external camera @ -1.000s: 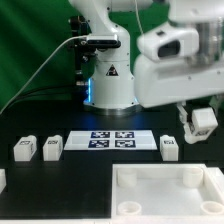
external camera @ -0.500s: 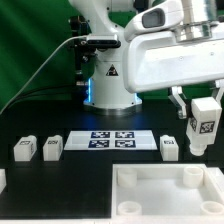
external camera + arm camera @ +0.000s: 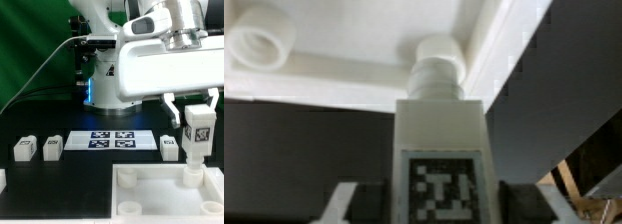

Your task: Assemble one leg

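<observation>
A: Where now?
B: Above the far corner, on the exterior view's right, of the large white square tray-like piece (image 3: 150, 176). Two-finger gripper (image 3: 196, 120) pinching the small white tagged plastic leg (image 3: 197, 134), held upright.
A: Best way down?
B: Centre over the round corner socket (image 3: 190, 171), keep vertical, lower slowly, probably seat gently.

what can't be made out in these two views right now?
- Exterior view: whether the leg touches the corner socket of the tray; the leg's own lower end hides the contact.
- Exterior view: the rest of the tray, cut off by the bottom and right edges.
- Wrist view: the fingers of the gripper, mostly cut off by the picture's edge; blurred too.
- Exterior view: tags on the loose legs, too small to read.
</observation>
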`<state>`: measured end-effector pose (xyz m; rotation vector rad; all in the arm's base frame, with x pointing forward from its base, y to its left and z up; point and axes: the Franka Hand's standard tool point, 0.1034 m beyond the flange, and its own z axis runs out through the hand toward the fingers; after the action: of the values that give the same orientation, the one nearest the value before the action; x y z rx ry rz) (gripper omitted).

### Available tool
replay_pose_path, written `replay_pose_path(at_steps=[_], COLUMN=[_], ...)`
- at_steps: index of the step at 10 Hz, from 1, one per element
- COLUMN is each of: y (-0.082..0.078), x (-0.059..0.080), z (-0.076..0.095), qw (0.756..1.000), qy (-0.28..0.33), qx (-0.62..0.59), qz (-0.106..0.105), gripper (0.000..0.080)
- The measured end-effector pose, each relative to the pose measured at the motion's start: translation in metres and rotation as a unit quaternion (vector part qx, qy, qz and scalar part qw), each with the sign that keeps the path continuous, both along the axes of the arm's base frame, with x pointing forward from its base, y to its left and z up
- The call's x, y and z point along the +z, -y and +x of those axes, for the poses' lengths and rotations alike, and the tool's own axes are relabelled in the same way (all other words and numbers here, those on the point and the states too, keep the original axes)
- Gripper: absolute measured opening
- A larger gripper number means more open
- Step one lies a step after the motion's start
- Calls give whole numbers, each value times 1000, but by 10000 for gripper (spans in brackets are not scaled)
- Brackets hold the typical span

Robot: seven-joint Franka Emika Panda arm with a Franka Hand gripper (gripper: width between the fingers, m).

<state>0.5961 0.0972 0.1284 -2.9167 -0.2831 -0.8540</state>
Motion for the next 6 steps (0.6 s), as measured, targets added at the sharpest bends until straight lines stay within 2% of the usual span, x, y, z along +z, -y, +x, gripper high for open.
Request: replay_pose_path(at_steps=[1,2,4,6], y=[-1,-2,-1,-8], x=[-6,-15,-21,-33], z=[6,6,4,-1], qw=[1000,1000,1000,1000], qy=[13,17,11,2], qx=[-4,-6,-5,-2], qz=[6,8,8,10], gripper=[290,290,290,290])
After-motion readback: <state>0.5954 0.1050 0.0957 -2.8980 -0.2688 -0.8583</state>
